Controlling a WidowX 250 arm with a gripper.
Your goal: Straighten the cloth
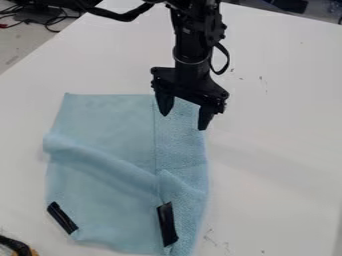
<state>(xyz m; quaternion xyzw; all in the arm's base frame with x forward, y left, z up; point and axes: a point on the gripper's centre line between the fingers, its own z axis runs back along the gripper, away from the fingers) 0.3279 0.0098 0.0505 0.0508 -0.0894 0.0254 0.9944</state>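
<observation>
A black two-finger gripper (184, 123) hangs, fingers spread apart, over the upper right of a light-blue cloth (103, 120). The rumpled fabric lies on a white tabletop (280, 110), black strips (62, 218) near its lower corners.

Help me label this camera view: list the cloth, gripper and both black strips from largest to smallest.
Cloth
Gripper
Picture-left strip and picture-right strip: too alike to rank surely.
</observation>
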